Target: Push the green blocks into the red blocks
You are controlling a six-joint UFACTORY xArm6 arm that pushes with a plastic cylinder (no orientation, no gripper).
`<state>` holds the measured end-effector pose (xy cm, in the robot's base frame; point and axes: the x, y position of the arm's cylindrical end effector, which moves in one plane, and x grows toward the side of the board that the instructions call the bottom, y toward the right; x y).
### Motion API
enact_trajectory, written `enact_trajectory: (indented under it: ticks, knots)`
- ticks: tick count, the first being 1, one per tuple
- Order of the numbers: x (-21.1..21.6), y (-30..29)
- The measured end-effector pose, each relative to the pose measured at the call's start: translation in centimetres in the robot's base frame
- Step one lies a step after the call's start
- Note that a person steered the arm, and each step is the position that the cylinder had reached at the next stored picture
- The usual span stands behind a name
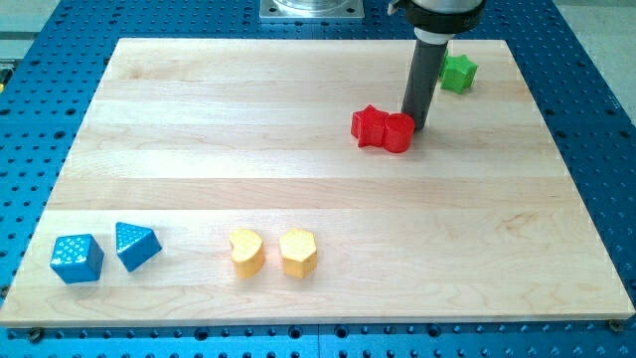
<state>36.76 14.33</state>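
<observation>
Rod vertical; my tip (415,126) rests against the right-hand side of the red cylindrical block (397,133), grasping nothing. Red star-shaped block (370,125) touches it, the pair's long axis parallel to the far edge of the pale wooden board (298,179). Green star-shaped block (458,73) sits near the far right corner, glossy plastic.

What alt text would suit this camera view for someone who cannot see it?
My tip touches the upper right of two red blocks; a green star block lies beyond, with two blue blocks and two yellow blocks near the wooden board's bottom.
</observation>
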Motion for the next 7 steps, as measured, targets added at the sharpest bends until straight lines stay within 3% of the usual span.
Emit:
enact_trajectory:
  ticks: [1, 2, 4, 7]
  knots:
    - [-0.5, 7.6]
    - [-6.7, 10.3]
    - [-12.6, 9.1]
    - [-3.3, 2.4]
